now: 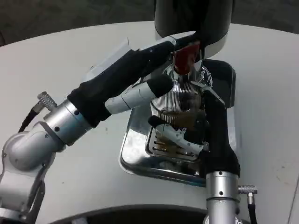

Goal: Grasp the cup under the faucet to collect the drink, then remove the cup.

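Note:
A clear ribbed cup (176, 99) stands under the faucet with brownish drink in its lower part. My right hand (205, 123) comes up from below and grips the cup, a white, dark-tipped thumb across its front and dark fingers along its right side. My left hand (145, 65) reaches in from the lower left, and its upper fingers (169, 45) rest on the red faucet lever (187, 55). Another finger of that hand lies against the cup's left rim. The dark dispenser body (194, 18) rises behind the lever.
A chrome drip tray (138, 156) with a slotted grate (170, 149) lies under the cup on the white round table (56, 60). The dispenser stands at the tray's far end. My two forearms close in on the cup from the left and from below.

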